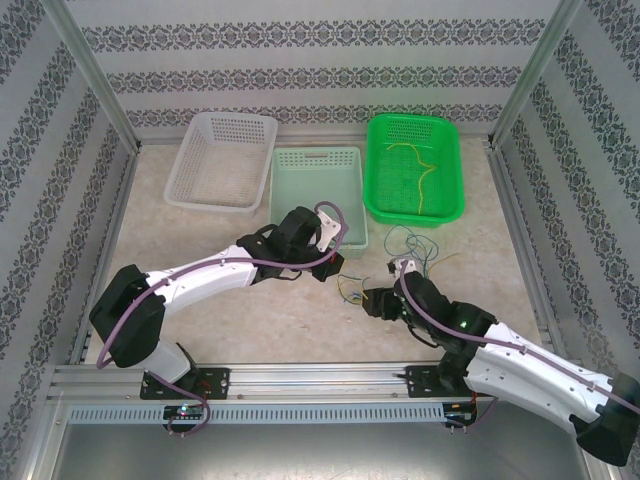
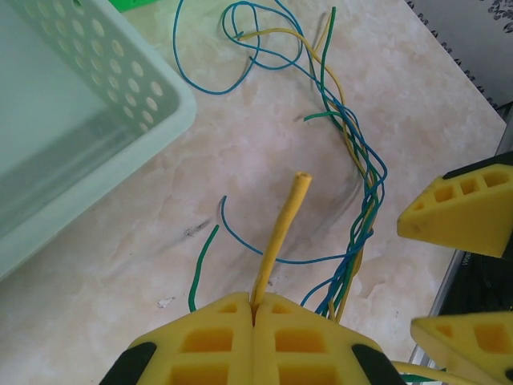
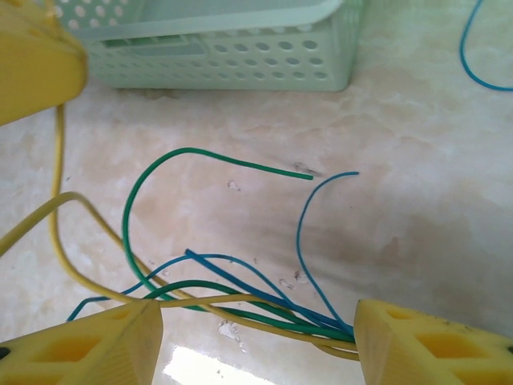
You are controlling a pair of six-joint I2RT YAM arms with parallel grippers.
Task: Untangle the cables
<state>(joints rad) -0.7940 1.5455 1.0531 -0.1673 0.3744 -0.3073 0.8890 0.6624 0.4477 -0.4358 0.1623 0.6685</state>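
I am standing beside the table (image 1: 250, 320) and the two arms are meeting near its middle, just in front of the pale mint basket (image 3: 240, 68). The cables (image 1: 415, 245) are lying there as one loose bundle of yellow, blue and dark green strands, partly twisted along each other and opening into loops toward the green basket (image 1: 371, 175).

The left claw (image 2: 253, 309) is pressed together and is pinching one yellow cable (image 2: 282, 224) close to its free end, so the short tip is standing out stiffly past the fingertips. I think it is holding this end because a free end is the easiest place to start drawing one strand out of the others.

The right claw (image 3: 258, 321) is spread wide, and the twisted part of the bundle is lying on the table below its two fingers. It seems to be moving above the cables, ready to hold the rest back.

One yellow strand (image 1: 425, 175) is already lying alone inside the green basket, so I judge that separated cables are going there and that most of the work remains.
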